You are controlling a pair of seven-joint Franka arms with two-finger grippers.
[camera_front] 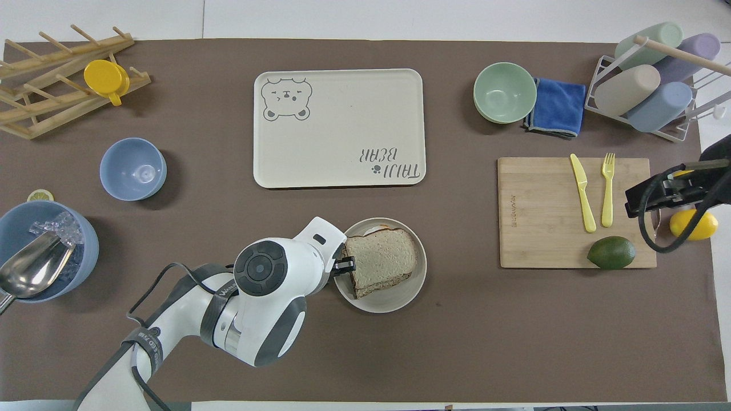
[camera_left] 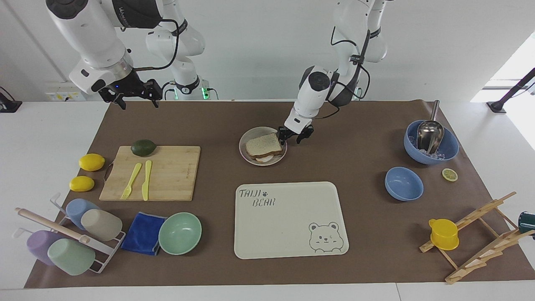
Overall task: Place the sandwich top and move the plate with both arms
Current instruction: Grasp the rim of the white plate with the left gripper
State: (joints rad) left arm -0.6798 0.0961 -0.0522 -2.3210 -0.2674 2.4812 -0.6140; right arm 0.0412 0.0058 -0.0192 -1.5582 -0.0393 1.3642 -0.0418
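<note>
The sandwich top is a tan bread slice lying on the stack in the round off-white plate, nearer to the robots than the bear tray. Both show in the overhead view, the bread and the plate. My left gripper is open and low at the plate's rim, on the side toward the left arm's end, with one finger by the bread's corner; overhead, the left gripper shows there too. My right gripper is open and empty, raised over the table's edge at the right arm's end; overhead, the right gripper is seen there.
A cream bear tray lies farther from the robots than the plate. A cutting board holds an avocado, fork and knife. Lemons, a green bowl, a cup rack, blue bowls and a wooden rack stand around.
</note>
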